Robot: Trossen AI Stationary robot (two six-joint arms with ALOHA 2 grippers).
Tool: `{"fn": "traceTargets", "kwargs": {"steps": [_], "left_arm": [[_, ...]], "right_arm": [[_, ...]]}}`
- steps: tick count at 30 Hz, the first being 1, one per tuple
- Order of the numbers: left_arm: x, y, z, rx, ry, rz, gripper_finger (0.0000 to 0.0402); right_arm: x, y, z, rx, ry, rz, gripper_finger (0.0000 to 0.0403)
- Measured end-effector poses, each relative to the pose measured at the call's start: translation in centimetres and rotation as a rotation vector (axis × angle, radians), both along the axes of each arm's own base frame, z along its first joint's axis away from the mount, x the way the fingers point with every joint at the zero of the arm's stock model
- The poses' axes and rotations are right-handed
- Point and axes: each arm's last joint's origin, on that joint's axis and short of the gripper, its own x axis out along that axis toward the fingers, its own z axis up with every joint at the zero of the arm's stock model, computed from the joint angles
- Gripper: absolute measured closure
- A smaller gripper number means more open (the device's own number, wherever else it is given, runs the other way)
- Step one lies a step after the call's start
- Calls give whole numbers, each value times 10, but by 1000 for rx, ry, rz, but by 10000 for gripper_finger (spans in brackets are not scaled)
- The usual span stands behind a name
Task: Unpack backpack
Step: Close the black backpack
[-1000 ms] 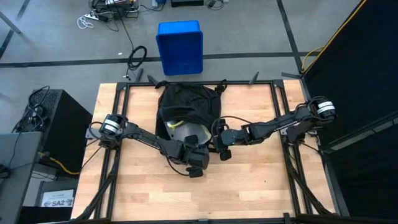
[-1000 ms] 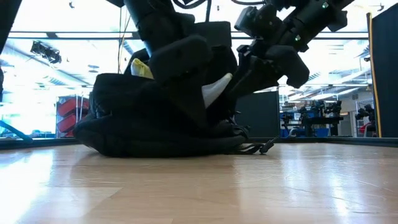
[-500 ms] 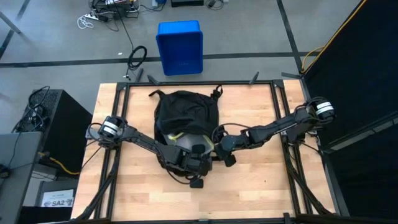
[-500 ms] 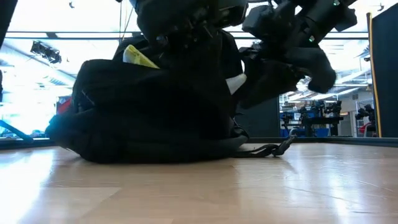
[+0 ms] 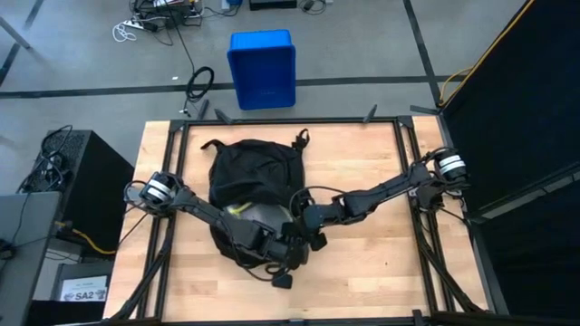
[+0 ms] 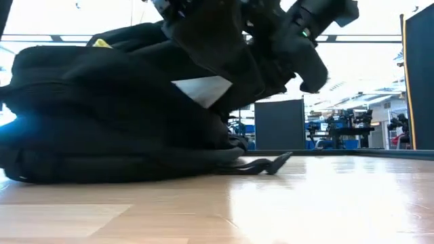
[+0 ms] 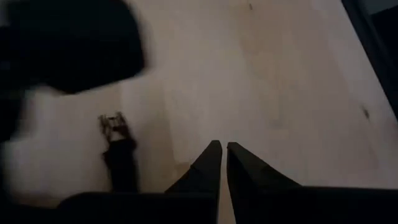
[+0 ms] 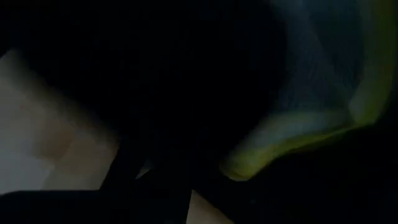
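backpack (image 5: pixel 254 177): on table (image 5: pixel 381 263), open end facing both grippers
left gripper (image 7: pixel 220 149): jaws pressed together, empty, just beside the bag's opening
right gripper (image 5: pixel 299 220): at the opening, jaw state can't tell

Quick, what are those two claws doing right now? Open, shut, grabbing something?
Left gripper: shut, nothing visibly between its fingertips, at the backpack's near edge.
Right gripper: at the backpack's opening; whether open or shut, or on anything, cannot be told.

From where I stand, the only writing I can make out is "SA2" on a small white label (image 5: pixel 85 293), lying on the floor beside the table's left edge, at the near corner. A pale patch (image 6: pixel 202 90) shows on the backpack (image 5: pixel 254 177), but nothing on it can be read.
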Motion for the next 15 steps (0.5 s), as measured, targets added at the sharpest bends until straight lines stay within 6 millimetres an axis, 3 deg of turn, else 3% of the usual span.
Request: {"fn": "traceTargets", "kwargs": {"steps": [5,12,15], "left_arm": [[-17,-8,6,76,38,57,401],[-73,-23,47,202,9,267,401],[-88,-29,52,197,-12,313,401]], "right_arm": [[3,-10,4,19,0,-12,289],[3,-17,2,24,21,-42,285],[3,-17,2,25,15,-42,284]]}}
